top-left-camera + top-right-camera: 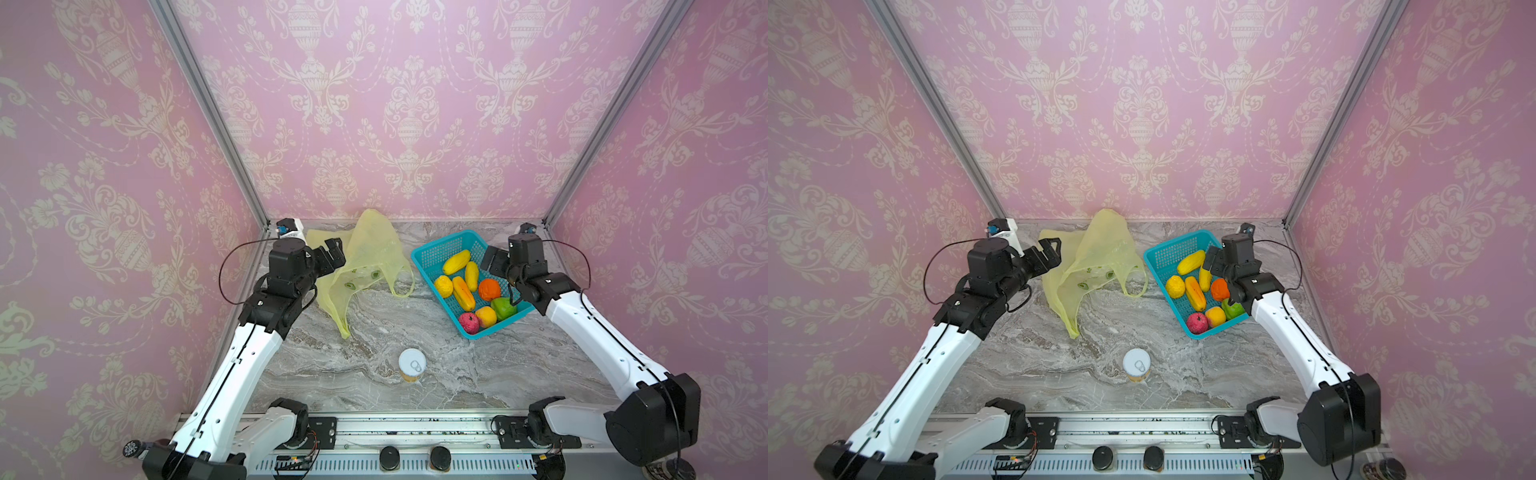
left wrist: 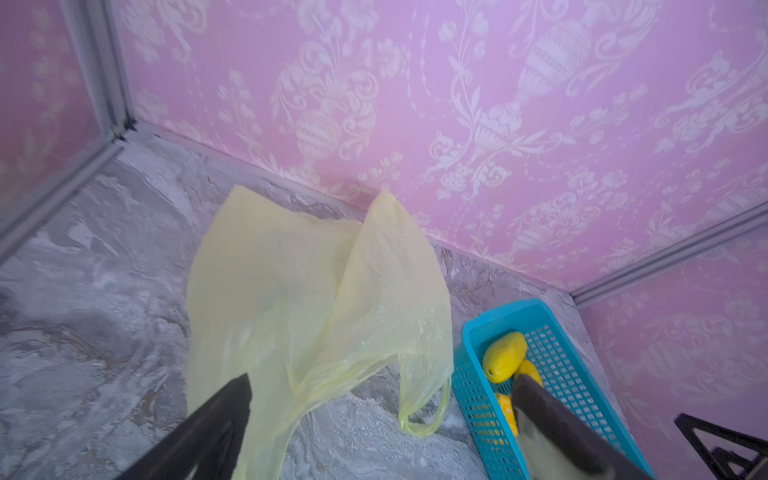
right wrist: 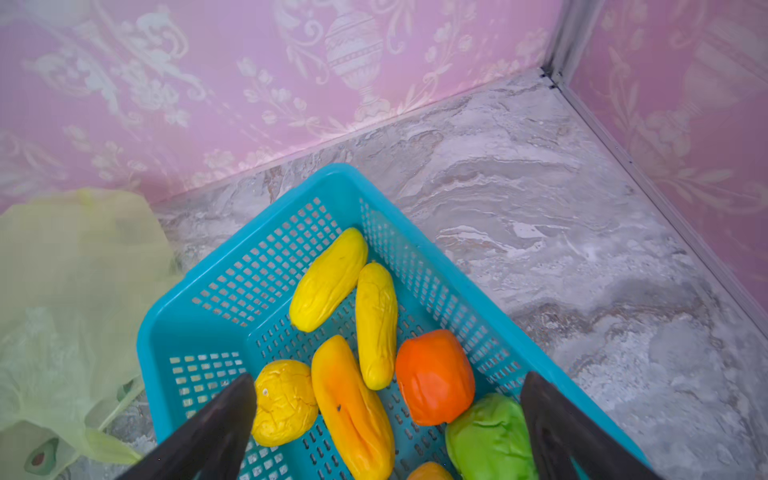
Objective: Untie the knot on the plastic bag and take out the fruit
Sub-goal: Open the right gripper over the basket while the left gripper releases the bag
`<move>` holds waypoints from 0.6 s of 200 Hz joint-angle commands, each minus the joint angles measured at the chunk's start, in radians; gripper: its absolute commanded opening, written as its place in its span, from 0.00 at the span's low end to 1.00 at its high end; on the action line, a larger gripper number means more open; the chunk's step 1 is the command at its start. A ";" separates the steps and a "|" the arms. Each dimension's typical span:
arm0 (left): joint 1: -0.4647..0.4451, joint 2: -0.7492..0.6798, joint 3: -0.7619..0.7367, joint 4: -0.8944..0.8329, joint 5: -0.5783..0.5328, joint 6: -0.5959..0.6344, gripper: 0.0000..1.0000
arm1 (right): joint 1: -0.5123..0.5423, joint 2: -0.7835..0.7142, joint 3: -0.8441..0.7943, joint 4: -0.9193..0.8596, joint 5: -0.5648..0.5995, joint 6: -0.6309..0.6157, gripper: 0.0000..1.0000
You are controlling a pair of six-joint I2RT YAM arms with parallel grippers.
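The plastic bag (image 1: 365, 257) (image 1: 1096, 257) stands partly puffed up on the marble table, pale yellow with small green marks. The knot is not in view; one handle loop (image 1: 404, 286) (image 2: 424, 411) lies loose. The fruit (image 1: 469, 286) (image 1: 1200, 286) (image 3: 353, 399) is in the turquoise basket (image 1: 440, 245) (image 3: 266, 232): yellow oblong pieces, a lemon, orange rounds, a green one, a pink-red one. My left gripper (image 1: 332, 253) (image 2: 384, 380) hovers open over the bag's left part, holding nothing. My right gripper (image 1: 492, 257) (image 3: 388, 378) hangs open above the basket, empty.
A white-lidded can (image 1: 411, 363) (image 1: 1136, 363) stands near the table's front middle. The basket sits at the back right, close to the right wall frame. Pink papered walls close in the table on three sides.
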 commanded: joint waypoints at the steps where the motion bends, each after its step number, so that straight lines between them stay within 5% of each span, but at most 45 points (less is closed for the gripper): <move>1: 0.012 -0.103 -0.108 -0.057 -0.345 0.060 0.99 | -0.166 -0.072 -0.075 -0.104 -0.009 0.097 1.00; 34: 0.039 -0.264 -0.480 0.367 -0.727 0.238 0.99 | -0.449 -0.065 -0.210 -0.063 -0.103 0.125 0.96; 58: 0.081 -0.242 -0.701 0.685 -0.829 0.387 0.99 | -0.520 0.052 -0.200 -0.078 -0.167 0.111 0.89; 100: 0.148 0.030 -0.785 0.836 -0.691 0.418 0.99 | -0.501 0.103 -0.296 0.094 -0.295 0.063 0.91; 120: 0.154 0.199 -0.726 0.834 -0.562 0.442 0.99 | -0.401 0.135 -0.269 0.100 -0.219 0.018 0.95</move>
